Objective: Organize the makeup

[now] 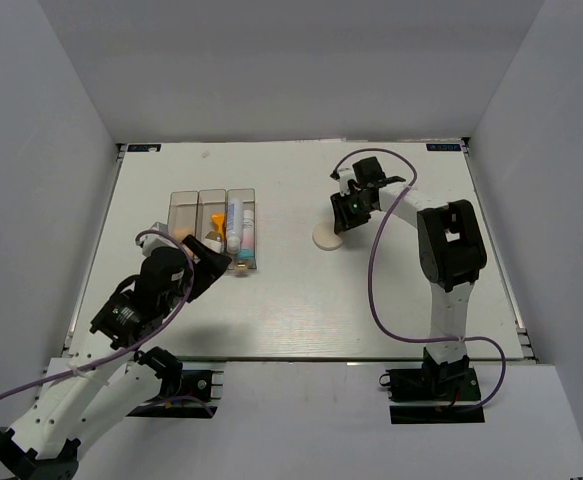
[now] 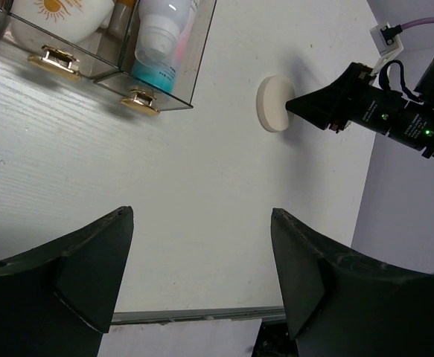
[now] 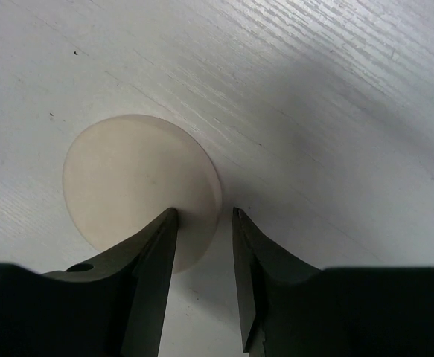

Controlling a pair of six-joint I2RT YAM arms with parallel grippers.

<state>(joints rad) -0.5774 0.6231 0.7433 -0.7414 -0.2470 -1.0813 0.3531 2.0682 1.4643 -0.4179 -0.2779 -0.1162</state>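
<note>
The round cream puff (image 1: 326,238) lies flat on the white table, apart from the boxes. My right gripper (image 1: 340,222) is down at its far right edge. In the right wrist view the gripper (image 3: 204,212) has a narrow gap: one finger rests over the puff (image 3: 127,178), the other stands just off its rim. My left gripper (image 2: 202,212) is wide open and empty, high over the table just in front of the boxes (image 1: 221,262). A white tube with a teal end (image 2: 157,37) lies in the right box, an orange tube (image 1: 217,218) in the middle one.
Three clear rectangular boxes (image 1: 212,203) stand side by side left of centre, with gold knobs (image 2: 140,102) on their near ends. A white item with an orange sun print (image 2: 56,15) lies in the middle box. The table's near edge (image 2: 187,316) is below the left gripper.
</note>
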